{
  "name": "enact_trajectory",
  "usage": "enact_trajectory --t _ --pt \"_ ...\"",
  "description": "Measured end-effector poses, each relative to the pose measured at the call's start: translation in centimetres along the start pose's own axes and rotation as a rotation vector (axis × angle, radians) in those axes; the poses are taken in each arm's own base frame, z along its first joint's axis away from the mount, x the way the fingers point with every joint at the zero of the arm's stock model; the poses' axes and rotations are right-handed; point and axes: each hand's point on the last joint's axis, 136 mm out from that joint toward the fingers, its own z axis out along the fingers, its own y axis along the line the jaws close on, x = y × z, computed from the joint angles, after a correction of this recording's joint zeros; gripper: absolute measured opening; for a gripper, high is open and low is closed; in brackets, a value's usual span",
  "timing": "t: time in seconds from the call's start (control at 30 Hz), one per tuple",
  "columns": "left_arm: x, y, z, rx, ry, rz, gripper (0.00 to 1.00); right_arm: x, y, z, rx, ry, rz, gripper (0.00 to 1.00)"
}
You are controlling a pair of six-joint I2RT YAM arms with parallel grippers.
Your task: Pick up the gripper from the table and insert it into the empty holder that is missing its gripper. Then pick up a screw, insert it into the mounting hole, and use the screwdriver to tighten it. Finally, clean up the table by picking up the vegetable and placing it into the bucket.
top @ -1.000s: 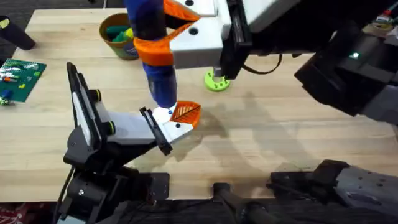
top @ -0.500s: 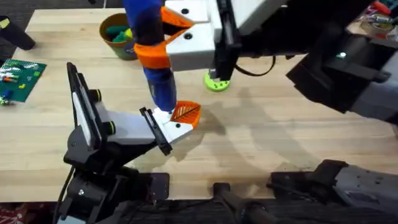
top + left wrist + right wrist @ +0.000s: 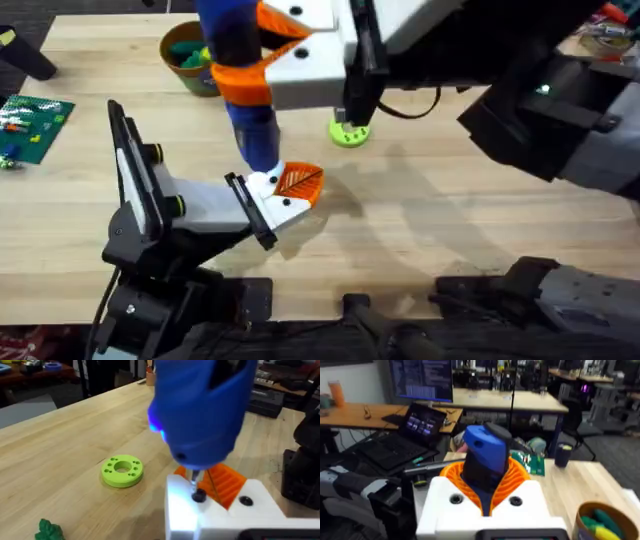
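Observation:
My right gripper (image 3: 240,82) is shut on the blue screwdriver (image 3: 250,130) and holds it upright; its orange pads clasp the blue body (image 3: 485,457). The metal tip rests on a dark screw (image 3: 199,495) in the white block of the small orange ribbed gripper (image 3: 297,183). That gripper sits against the black end plate of the grey-white holder (image 3: 195,210) at the lower left. A small green vegetable (image 3: 47,530) lies on the wood near the lime disc. The bucket (image 3: 172,62) stands at the back left with green and yellow toys inside, and its rim (image 3: 585,510) also shows beside my right gripper.
A lime-green round disc with holes (image 3: 348,131) lies behind the holder's tip, also seen from the left wrist (image 3: 122,470). A green circuit board (image 3: 35,125) lies at the left edge. The right arm's dark bulk (image 3: 540,110) hangs over the back right of the table.
The right gripper and the screwdriver's upper end have barely moved. The tip stays on the white block, and the holder has not moved.

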Motion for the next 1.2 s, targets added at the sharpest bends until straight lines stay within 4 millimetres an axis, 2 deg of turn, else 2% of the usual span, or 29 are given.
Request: enact_trajectory --t 0.13,1.2 --pt "0.0 0.0 0.0 0.000 0.000 0.000 0.008 -1.0 0.2 0.0 -0.006 -0.034 -0.008 0.059" --pt "0.0 0.0 0.0 0.001 0.000 0.000 0.008 -0.7 1.5 -0.7 -0.110 -0.016 -0.028 0.059"
